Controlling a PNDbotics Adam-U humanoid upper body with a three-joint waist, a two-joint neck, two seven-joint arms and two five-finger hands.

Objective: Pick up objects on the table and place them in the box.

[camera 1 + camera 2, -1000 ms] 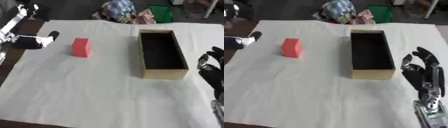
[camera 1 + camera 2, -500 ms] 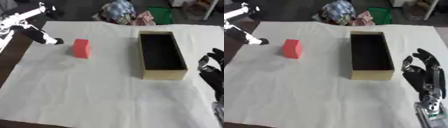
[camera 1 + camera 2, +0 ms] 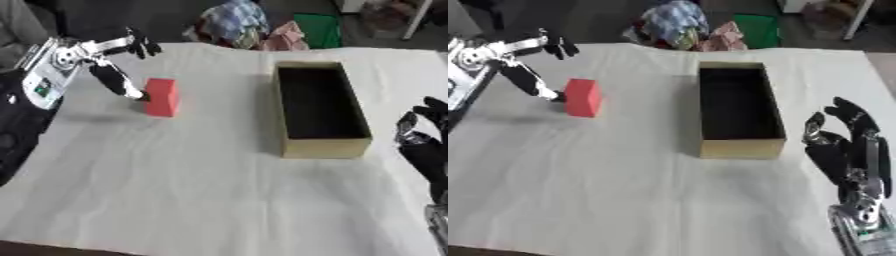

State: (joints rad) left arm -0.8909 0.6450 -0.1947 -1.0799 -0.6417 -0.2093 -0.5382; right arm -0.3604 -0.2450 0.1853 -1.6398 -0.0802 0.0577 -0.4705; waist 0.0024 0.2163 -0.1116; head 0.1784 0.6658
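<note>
Left robot hand (image 3: pixel 109 60) has come in from the far left edge since half a second ago and now sits right at the red block (image 3: pixel 162 97). Fingers are spread and released: the thumb reaches down to the block's left face, touching or just short of it, while the other fingers point over the far side toward the pile beyond the desk. Nothing is clasped.

Red block stands upright on the white-covered desk (image 3: pixel 201 190), left of centre, in the same spot as in the earlier frames. It is well apart from the box (image 3: pixel 320 108).

The box, open and tan with a dark inside, lies lengthwise right of centre; nothing shows inside it.

Right robot hand (image 3: pixel 850 145) rests at the near right, fingers up and relaxed, holding nothing, posture as before.

Bundle of coloured cloth and a green item (image 3: pixel 317 29) past the far edge.
</note>
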